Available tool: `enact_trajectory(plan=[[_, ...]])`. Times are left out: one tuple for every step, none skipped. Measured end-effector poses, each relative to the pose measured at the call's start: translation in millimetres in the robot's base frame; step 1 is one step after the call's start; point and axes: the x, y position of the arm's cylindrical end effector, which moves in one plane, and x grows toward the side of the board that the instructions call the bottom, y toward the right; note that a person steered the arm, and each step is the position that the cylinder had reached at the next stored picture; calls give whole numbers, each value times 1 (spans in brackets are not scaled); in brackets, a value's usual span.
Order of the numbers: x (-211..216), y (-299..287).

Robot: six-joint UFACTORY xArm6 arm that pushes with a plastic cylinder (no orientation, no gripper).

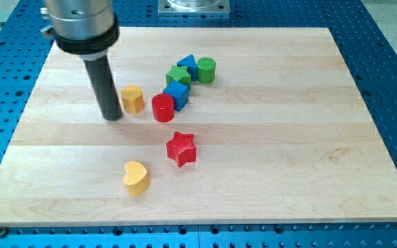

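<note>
My tip [113, 116] rests on the wooden board [288, 138] just left of a yellow block [132, 99], a small gap or light contact between them; I cannot tell which. Right of that stands a red cylinder [163, 108], touching a blue cube [176, 94]. Above these sit a green block [178, 75], a blue triangular block [187, 66] and a green cylinder [206, 70]. Lower down lie a red star [181, 148] and a yellow heart [136, 178], both apart from the tip.
The board lies on a blue perforated table [391, 83]. A metal base plate [194, 6] shows at the view's top. The arm's grey housing [80, 24] hangs over the board's upper left.
</note>
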Motion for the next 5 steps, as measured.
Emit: enact_trajectory(plan=[[-3,37],[-3,65],[4,36],[53,16],[114,10]])
